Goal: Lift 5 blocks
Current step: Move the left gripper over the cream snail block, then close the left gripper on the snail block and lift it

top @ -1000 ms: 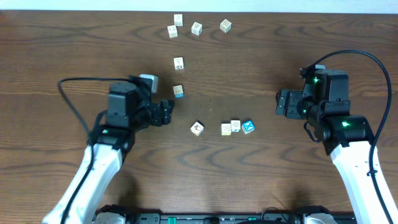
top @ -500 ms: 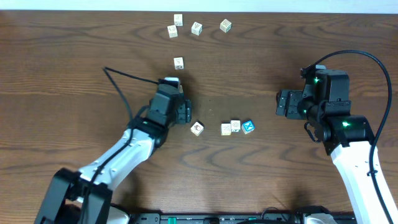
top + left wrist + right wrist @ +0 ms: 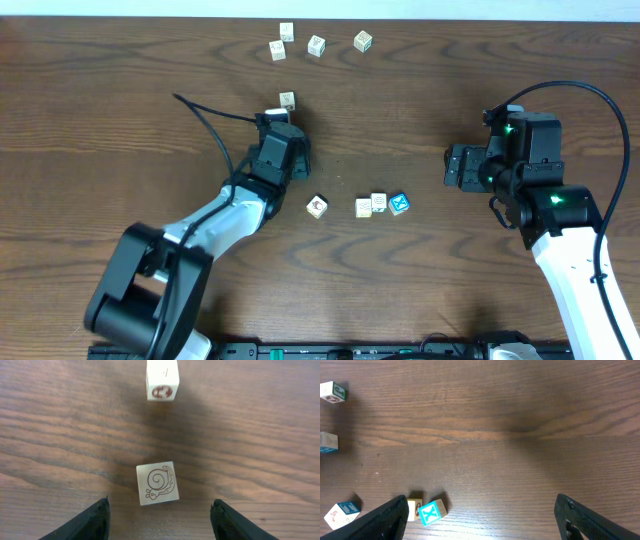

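Block (image 3: 156, 483): cream, snail print | left end effector (image 3: 160, 507) open | right end effector (image 3: 481, 500) open

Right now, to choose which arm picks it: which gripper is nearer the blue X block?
Right. The right gripper sits just right of the blue X block; the left gripper is farther off to its left, straddling a snail-printed block.

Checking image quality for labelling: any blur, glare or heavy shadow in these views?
Overhead: sharp, evenly lit, no glare. Left wrist: snail block crisp, soft shadow on the table above it. Right wrist: blue X block readable, faint shadow upper middle.
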`<state>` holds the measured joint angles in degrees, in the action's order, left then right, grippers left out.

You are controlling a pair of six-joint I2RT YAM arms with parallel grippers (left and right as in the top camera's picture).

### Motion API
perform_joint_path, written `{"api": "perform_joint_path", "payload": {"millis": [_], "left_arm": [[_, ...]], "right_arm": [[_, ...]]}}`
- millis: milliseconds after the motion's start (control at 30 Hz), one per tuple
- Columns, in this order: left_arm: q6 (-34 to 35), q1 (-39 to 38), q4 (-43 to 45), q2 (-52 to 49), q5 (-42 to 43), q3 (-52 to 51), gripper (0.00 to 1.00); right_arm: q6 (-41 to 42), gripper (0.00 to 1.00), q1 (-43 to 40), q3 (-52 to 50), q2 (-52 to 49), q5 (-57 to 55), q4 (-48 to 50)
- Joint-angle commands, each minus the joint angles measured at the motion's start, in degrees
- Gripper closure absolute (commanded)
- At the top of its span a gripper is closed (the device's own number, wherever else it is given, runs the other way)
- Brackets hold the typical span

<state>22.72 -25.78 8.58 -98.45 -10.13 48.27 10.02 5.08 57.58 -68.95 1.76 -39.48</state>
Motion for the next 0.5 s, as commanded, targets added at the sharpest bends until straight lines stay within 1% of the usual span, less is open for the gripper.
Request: {"api": "perform_joint_path", "payload": {"millis": [0, 67, 167, 233, 367, 400, 433, 467], "left_arm": [[0.57, -0.09, 0.15, -2.25, -1.46, 2.56, 0.4], [0.55, -0.07, 0.35, -2.64, -1.49, 2.67, 0.44], [0.57, -0.07, 0.39, -2.67, -1.51, 2.67, 0.55], [0.55, -0.07, 0.37, -2.67, -1.51, 2.67, 0.58], [0.55, -0.07, 0.35, -2.67, -1.51, 2.64, 0.58], [0.55, -0.07, 0.35, -2.71, -1.51, 2.64, 0.55], [0.55, -0.07, 0.35, -2.78, -1.51, 2.64, 0.5], [0.55, -0.07, 0.37, -2.86, -1.51, 2.64, 0.49]], "right_arm": [[-0.52, 0.1, -0.61, 0.92, 0.68, 0.44, -0.04], [-0.74, 0.1, -0.61, 0.92, 0.68, 0.44, -0.04], [-0.74, 0.1, -0.61, 0.92, 0.68, 0.44, -0.04], [-0.74, 0.1, -0.61, 0.92, 0.68, 0.44, -0.04], [-0.74, 0.1, -0.61, 0.92, 0.68, 0.46, -0.11], [-0.74, 0.1, -0.61, 0.92, 0.68, 0.46, -0.13], [-0.74, 0.1, -0.61, 0.92, 0.68, 0.46, -0.13], [-0.74, 0.1, -0.61, 0.92, 0.68, 0.46, -0.13]]}}
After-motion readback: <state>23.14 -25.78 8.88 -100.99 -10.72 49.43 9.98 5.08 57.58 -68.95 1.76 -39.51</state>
